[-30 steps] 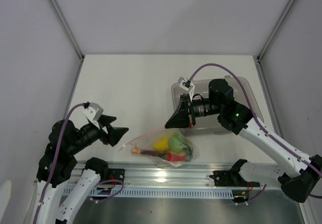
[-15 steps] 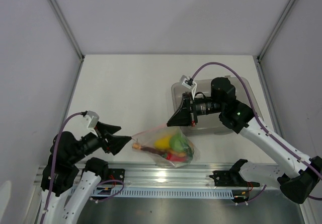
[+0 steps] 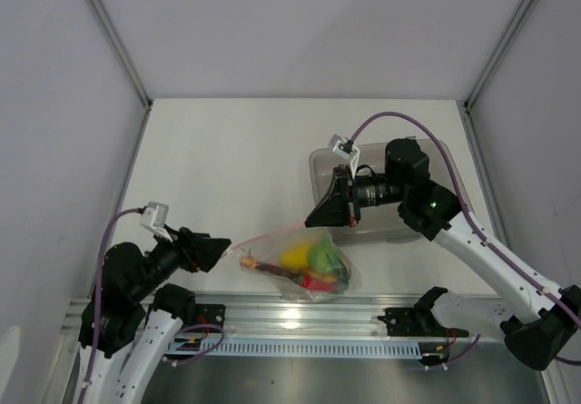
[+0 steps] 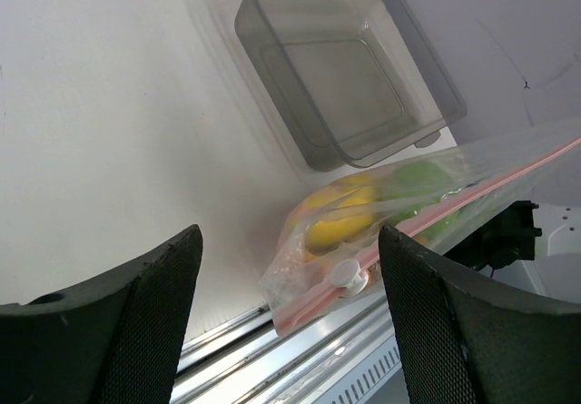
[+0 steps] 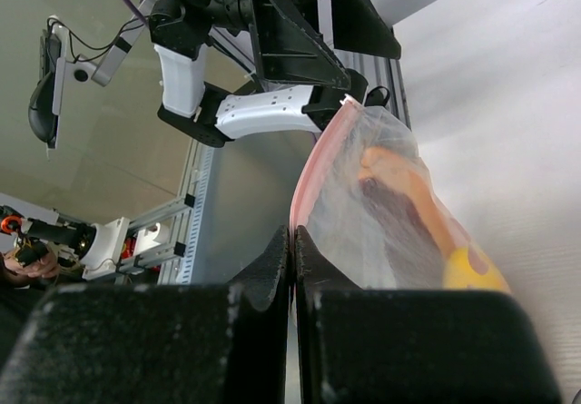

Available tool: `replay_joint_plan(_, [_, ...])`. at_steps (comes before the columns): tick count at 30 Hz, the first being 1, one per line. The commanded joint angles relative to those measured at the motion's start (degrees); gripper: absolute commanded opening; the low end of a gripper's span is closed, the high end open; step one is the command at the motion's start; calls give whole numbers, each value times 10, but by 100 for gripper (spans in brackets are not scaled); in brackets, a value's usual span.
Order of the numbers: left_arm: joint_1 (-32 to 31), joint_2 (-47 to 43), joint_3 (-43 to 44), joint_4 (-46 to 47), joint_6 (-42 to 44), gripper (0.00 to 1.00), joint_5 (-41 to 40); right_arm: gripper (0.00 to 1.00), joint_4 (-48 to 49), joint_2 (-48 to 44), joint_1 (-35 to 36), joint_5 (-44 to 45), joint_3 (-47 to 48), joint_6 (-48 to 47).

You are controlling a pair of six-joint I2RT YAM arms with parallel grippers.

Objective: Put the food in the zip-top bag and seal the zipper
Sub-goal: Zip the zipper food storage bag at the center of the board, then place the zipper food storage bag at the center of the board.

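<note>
The right end effector (image 5: pixel 292 241) is pressed together on the zipper (image 4: pixel 472 191), holding that end of the zip-top bag (image 3: pixel 304 272) up by the grey bin's (image 4: pixel 345 77) near-left corner. The left end effector (image 3: pixel 221 250) is spread, just short of the strip's other end. The food (image 3: pixel 313 259) sits inside the bag, along the surface's (image 3: pixel 236 150) near edge. Sealing seems in hand: the left end effector must close on the strip and slide along it. Open room lies far-left; the metal rail (image 3: pixel 363 318) crowds the near side.

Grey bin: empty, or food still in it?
Empty: the left wrist view shows the grey bin's bare floor. The toy food lies inside the zip-top bag.
</note>
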Motion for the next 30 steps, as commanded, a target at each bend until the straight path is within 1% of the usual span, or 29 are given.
replay_joint_plan(1, [-2,-4,-8,6,-21,80,-3,0,32,-17,-7,-21,0,12])
replay_joint_plan(4, [-2,-14,-13,17,-14,80,19,0,41,-17,-10,-23,-3,18])
replay_joint_plan(8, [-2,-19,-25,41,1,78,68,0,54,-14,-12,-26,-7,26])
replay_joint_plan(12, [-2,-3,-35,67,13,78,139,0,56,-12,-14,-28,-7,29])
replay_joint_plan(17, [-3,-6,-37,73,20,76,155,0,56,-9,-24,-35,-10,30])
replay_joint_plan(20, [-2,-6,-36,71,20,76,151,0,64,-7,-28,-40,-10,35])
replay_joint_plan(30, [-2,30,-35,73,13,66,138,0,83,1,-32,-48,-10,53])
